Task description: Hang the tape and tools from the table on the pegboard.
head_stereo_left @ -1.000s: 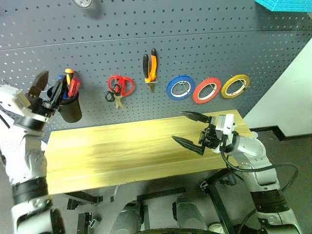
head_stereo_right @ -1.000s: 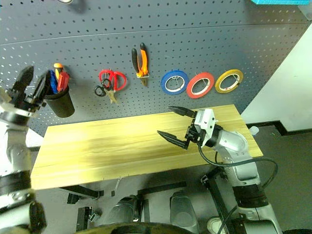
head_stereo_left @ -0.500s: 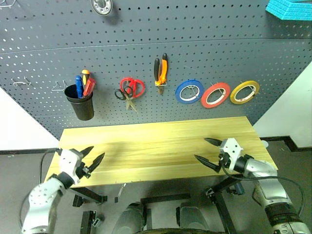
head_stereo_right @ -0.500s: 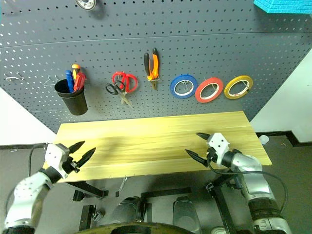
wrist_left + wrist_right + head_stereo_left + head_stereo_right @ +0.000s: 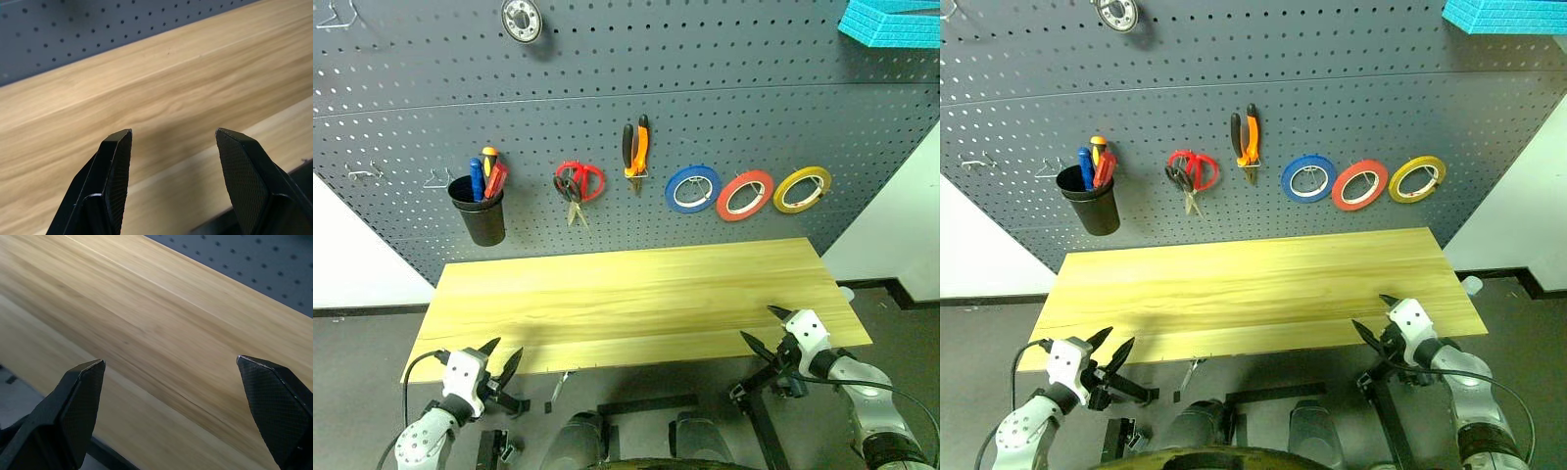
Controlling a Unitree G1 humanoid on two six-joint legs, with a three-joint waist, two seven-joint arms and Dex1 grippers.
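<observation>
The red tape (image 5: 744, 195) hangs on a hook of the pegboard (image 5: 724, 88), between two other rings. The orange-and-black pliers (image 5: 635, 147) hang to its left. Small black-handled scissors (image 5: 566, 188) hang overlapping a red-handled pair. The blue-handled screwdriver (image 5: 476, 178) stands in a black cup. My left gripper (image 5: 505, 351) is open and holds nothing, low at the table's (image 5: 636, 294) front left edge. My right gripper (image 5: 760, 325) is wide open and holds nothing, at the front right edge. Both wrist views look across the wood between open fingers.
A blue tape ring (image 5: 692, 188) and a yellow one (image 5: 802, 189) flank the red tape. The black cup (image 5: 484, 217) also holds red-orange-handled tools. Red-handled scissors (image 5: 584, 178) hang beside the pliers. Bare hooks (image 5: 362, 173) stick out at the left. A cyan object (image 5: 891, 20) sits top right.
Both arms have dropped from in front of the pegboard and over the table to its front edge. The right gripper also moved outward to the right. The camera view has shifted.
</observation>
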